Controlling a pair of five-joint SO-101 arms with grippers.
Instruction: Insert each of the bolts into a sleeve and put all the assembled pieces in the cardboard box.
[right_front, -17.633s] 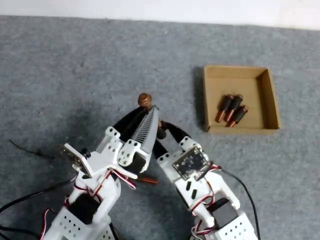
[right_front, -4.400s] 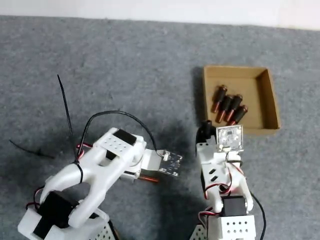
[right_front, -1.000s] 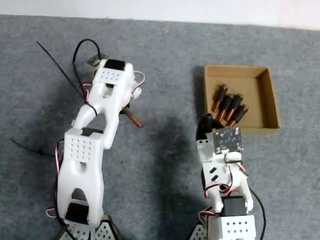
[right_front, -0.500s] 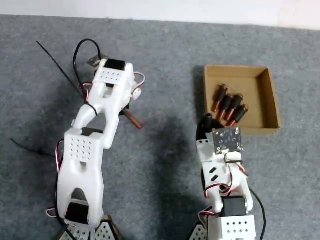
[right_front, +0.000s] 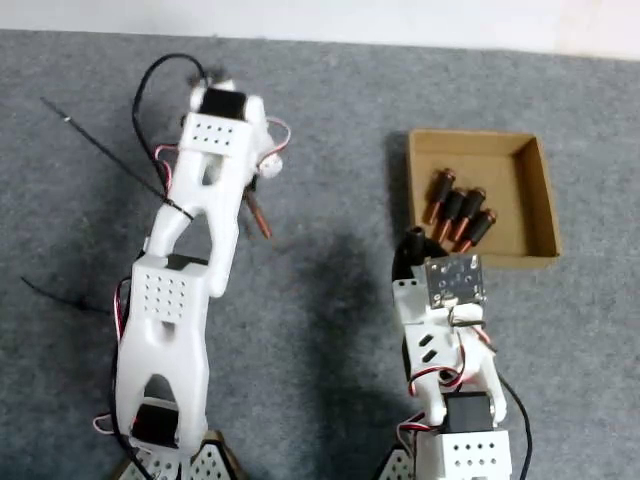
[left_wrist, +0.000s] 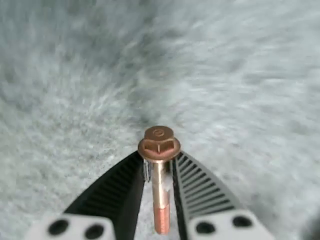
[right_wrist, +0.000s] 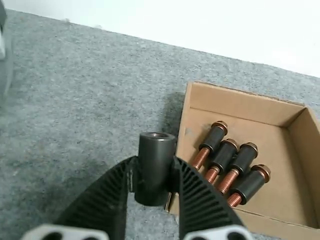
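While the cardboard box (right_front: 500, 160) holds four assembled pieces (right_front: 457, 218), the right gripper (right_wrist: 154, 164) beside it pinches a black sleeve (right_wrist: 156, 145) upright by its body. Well apart, the left gripper (left_wrist: 160, 159) clamps a copper bolt (left_wrist: 159, 147) just under its flanged head. Both parts look stiff, smooth and slippery, so a shank grip seems safest.

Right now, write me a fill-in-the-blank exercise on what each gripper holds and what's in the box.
1. The left gripper is shut on a copper ____.
2. The right gripper is shut on a black ____.
3. The box holds ____ assembled pieces.
Missing words: bolt; sleeve; four.
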